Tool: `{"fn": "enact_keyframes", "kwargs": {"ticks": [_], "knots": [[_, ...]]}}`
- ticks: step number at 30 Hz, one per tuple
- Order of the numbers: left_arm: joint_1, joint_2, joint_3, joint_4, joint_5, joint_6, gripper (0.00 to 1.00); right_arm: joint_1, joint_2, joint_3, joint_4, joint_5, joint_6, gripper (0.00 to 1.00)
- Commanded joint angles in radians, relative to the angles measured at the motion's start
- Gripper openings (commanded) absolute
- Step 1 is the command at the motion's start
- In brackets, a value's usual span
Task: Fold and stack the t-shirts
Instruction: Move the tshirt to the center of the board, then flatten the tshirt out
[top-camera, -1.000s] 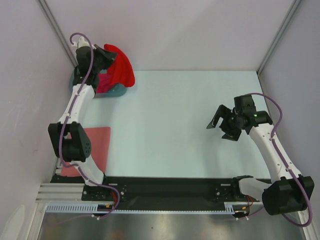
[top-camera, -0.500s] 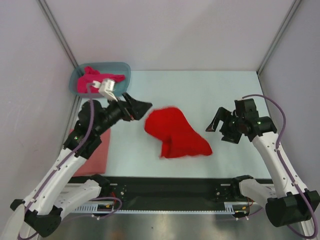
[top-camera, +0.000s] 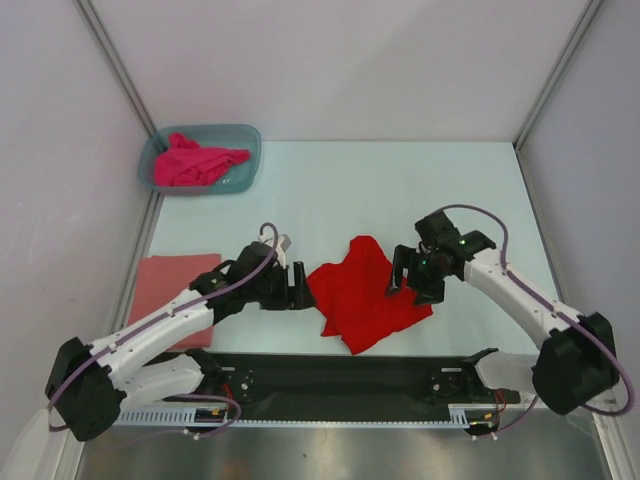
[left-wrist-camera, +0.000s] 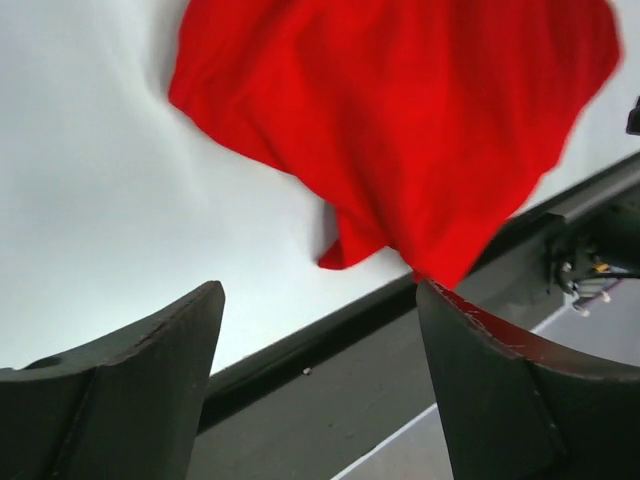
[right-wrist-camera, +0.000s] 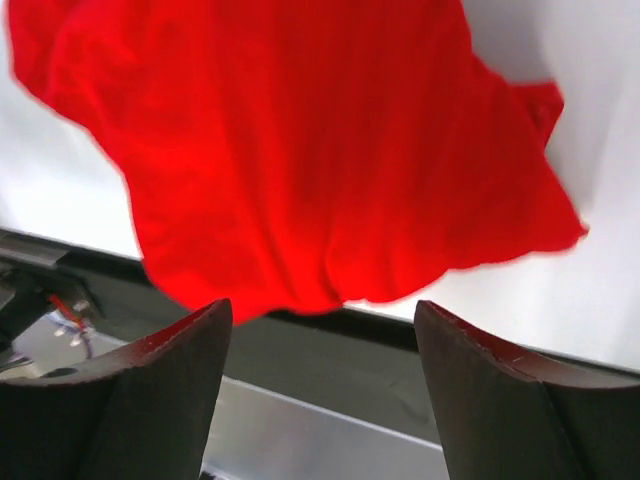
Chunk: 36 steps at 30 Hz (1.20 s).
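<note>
Pale worktop boxed by grey walls carries everything. Left fingers are spread with nothing between them, low beside the left edge of the red shirt. Right fingers are equally wide and empty at its right edge. The shirt lies rumpled between the two arms, near the front, with its near corner reaching the black rail. Flanking it this way probably lets each arm take one side and pull the cloth flat for folding. The salmon shirt lies folded flat at the left, likely the base of the stack. The magenta shirt sits bunched in the tub at the far left, not yet folded.
</note>
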Motion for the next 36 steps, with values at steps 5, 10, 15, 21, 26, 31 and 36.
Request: {"fn": "enact_keyframes", "kwargs": {"ticks": [5,10,15,21,26,31,36], "knots": [[0.123,0.219,0.099,0.125,0.062,0.084,0.85,0.020,0.336,0.263,0.163,0.118,-0.160,0.81],[0.171,0.459,0.207,0.122,0.091,0.141,0.70,0.024,0.591,0.498,0.116,0.252,-0.310,0.73],[0.173,0.591,0.244,0.167,0.151,0.144,0.65,0.023,0.740,0.669,0.105,0.303,-0.395,0.60],[0.174,0.665,0.273,0.162,0.145,0.161,0.62,0.018,0.843,0.736,0.117,0.283,-0.426,0.53],[0.174,0.697,0.301,0.162,0.142,0.171,0.56,0.015,0.884,0.748,0.148,0.232,-0.409,0.47],[0.177,0.717,0.316,0.162,0.133,0.171,0.24,0.015,0.907,0.763,0.162,0.226,-0.391,0.21],[0.196,0.683,0.342,0.129,0.099,0.190,0.01,0.015,0.864,0.832,0.165,0.313,-0.365,0.00]]}}
